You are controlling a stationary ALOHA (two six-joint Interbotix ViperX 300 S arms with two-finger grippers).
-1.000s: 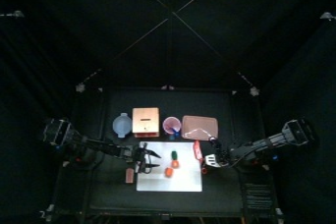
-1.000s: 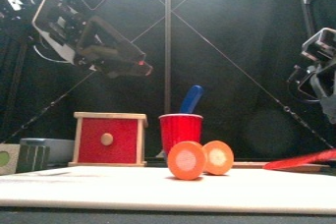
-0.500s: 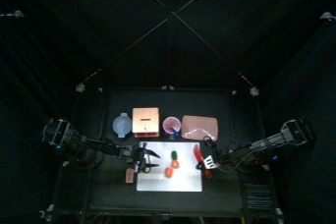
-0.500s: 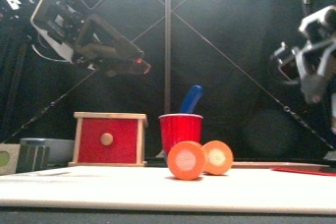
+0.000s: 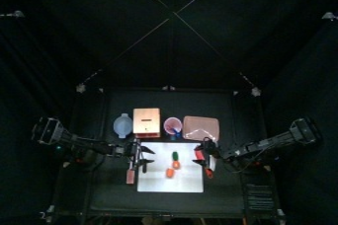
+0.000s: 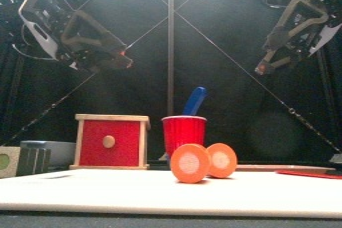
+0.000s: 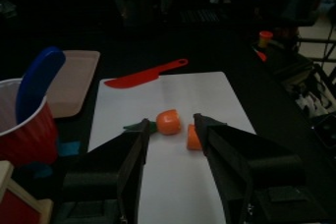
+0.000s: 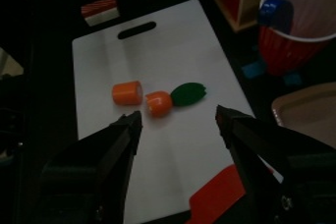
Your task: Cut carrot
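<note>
Both grippers hang empty above the table, jaws spread wide: the left gripper (image 7: pixel 171 149) over the white cutting board's (image 8: pixel 157 46) left end, the right gripper (image 8: pixel 178 135) over its right end; the carrot (image 8: pixel 155 97) lies in two orange chunks mid-board, green tip alongside; a red knife (image 7: pixel 144 71) rests at the board's right edge.

The carrot (image 8: pixel 156 95) lies cut into orange chunks, one apart, the other beside its green tip.
</note>
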